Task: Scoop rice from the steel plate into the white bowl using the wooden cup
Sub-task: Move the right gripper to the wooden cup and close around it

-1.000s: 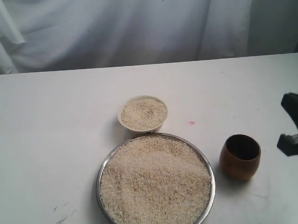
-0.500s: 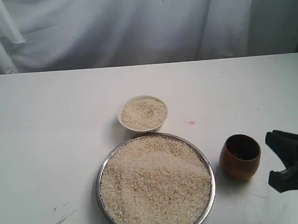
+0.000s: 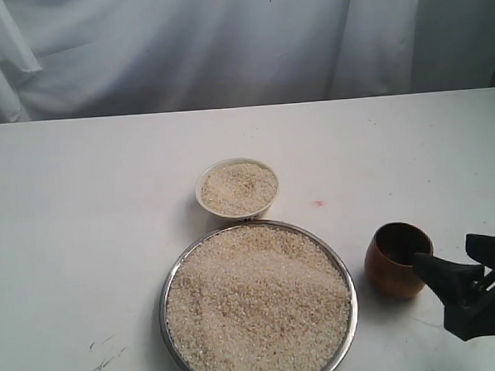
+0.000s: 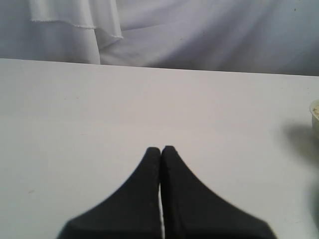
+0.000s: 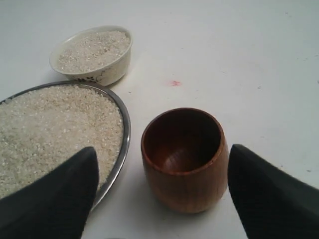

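The steel plate (image 3: 164, 291) sits near the table's front, heaped with rice (image 3: 258, 305). Just behind it stands the white bowl (image 3: 238, 209), also filled with rice. The wooden cup (image 3: 399, 265) stands upright and empty to the right of the plate. My right gripper (image 3: 443, 251) is open at the cup's right side. In the right wrist view, the right gripper (image 5: 162, 148) has its fingers spread wider than the cup (image 5: 184, 169), one over the plate's rim (image 5: 125, 130), neither touching the cup. My left gripper (image 4: 160, 149) is shut and empty over bare table.
A small pink spot (image 3: 318, 203) marks the table between the bowl and the cup. Dark scuffs (image 3: 103, 363) lie at the front left. A white curtain (image 3: 223, 45) hangs behind the table's far edge. The bowl's edge (image 4: 315, 113) shows in the left wrist view.
My right gripper has come in from the right edge towards the wooden cup and its fingers have spread apart. The cup, plate and bowl have not moved.
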`<move>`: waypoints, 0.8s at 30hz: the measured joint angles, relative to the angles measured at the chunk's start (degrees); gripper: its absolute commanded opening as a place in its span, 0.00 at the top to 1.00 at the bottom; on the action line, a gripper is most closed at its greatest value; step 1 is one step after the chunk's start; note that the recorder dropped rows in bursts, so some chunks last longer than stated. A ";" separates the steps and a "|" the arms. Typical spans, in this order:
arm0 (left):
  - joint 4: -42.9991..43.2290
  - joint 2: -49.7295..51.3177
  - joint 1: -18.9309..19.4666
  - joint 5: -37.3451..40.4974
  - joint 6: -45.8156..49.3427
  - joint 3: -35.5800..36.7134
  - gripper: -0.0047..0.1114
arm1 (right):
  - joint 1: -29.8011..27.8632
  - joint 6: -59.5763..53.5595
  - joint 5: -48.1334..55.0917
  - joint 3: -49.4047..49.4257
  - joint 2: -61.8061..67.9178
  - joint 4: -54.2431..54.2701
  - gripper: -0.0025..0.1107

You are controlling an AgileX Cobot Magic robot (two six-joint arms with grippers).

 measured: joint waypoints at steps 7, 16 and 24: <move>0.00 0.00 0.00 0.00 0.00 0.00 0.96 | 0.00 -7.91 0.45 0.23 1.24 0.00 0.34; 0.00 0.00 0.00 0.00 0.00 0.00 0.96 | 0.00 -22.26 -8.08 1.54 15.48 8.63 0.34; 0.00 0.00 0.00 0.00 0.00 0.00 0.96 | 0.00 -29.15 -24.76 1.74 34.14 13.52 0.34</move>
